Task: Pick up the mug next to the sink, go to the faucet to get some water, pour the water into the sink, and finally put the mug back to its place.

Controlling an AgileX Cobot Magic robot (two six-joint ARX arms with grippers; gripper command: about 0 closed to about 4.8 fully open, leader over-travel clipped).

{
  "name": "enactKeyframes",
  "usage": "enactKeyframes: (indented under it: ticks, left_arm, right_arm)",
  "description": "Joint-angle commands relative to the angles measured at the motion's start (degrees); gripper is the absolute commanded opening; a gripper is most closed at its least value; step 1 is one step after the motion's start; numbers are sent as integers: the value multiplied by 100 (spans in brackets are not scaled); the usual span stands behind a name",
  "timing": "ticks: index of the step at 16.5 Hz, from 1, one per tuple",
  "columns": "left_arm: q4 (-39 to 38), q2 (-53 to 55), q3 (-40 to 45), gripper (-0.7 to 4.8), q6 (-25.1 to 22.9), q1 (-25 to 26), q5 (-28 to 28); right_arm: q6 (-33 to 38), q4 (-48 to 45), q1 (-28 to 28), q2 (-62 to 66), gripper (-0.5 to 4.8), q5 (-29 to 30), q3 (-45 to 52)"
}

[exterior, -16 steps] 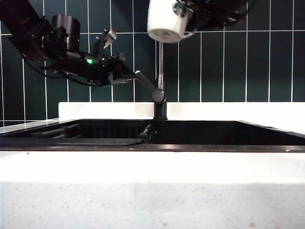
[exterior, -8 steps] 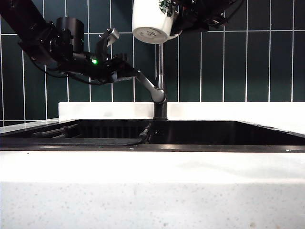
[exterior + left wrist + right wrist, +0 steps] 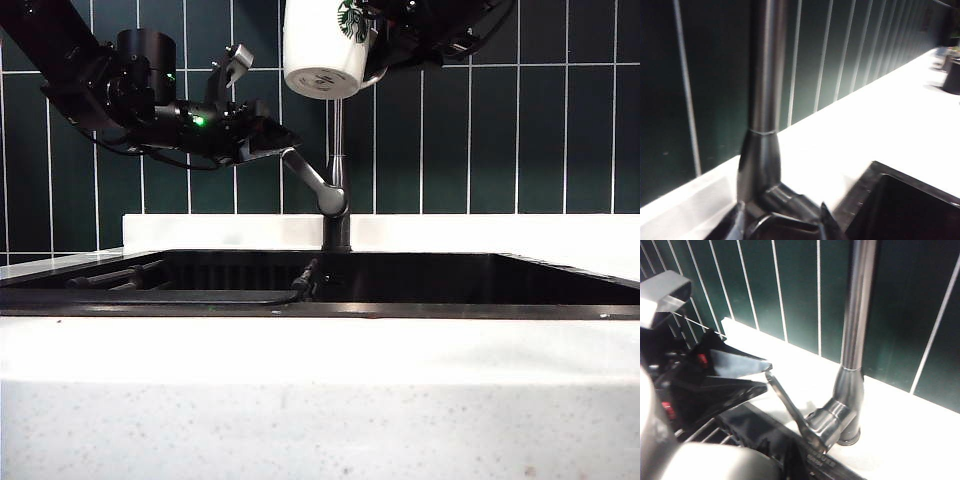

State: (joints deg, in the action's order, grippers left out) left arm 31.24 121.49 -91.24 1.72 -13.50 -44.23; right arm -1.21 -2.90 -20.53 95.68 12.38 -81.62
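In the exterior view the right gripper (image 3: pixel 385 30) is clamped on the mug (image 3: pixel 322 50) at twelve o'clock, tilted above the faucet (image 3: pixel 337 170), while the left gripper (image 3: pixel 275 140), jaws apart, sits at ten o'clock against the tip of the lever handle (image 3: pixel 308 180), over the sink (image 3: pixel 420 280). The left wrist view shows the faucet (image 3: pixel 762 100) pipe rising from its base beside the white counter (image 3: pixel 880 120), the sink (image 3: pixel 900 210) corner at five o'clock. The right wrist view shows the left gripper (image 3: pixel 757 376) at nine o'clock, parted at the lever handle (image 3: pixel 790 412), the faucet (image 3: pixel 852 340) at two o'clock.
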Motion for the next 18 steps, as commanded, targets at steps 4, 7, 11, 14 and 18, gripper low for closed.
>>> enactKeyframes:
  ticks: [4, 7, 11, 14, 18]
  left_arm:
    - [-686, -13, -11, 183, 44, -46, -881]
    - [-802, -13, -11, 183, -2, -50, -966]
    - [-802, -13, -11, 184, -385, -52, -267]
    - [-809, -13, -11, 184, -603, -52, 363]
    - [-811, -13, -9, 184, -599, -52, 435]
  right_arm:
    - [-258, -262, 0, -94, -1, -114, -81]
    - [-374, -190, 2, -94, -1, -208, -79]
    - [-483, -181, 2, -94, -1, -229, -79]
    - [-485, -179, 2, -94, -1, -236, -79]
    - [-490, -164, 31, -94, -1, -238, -79]
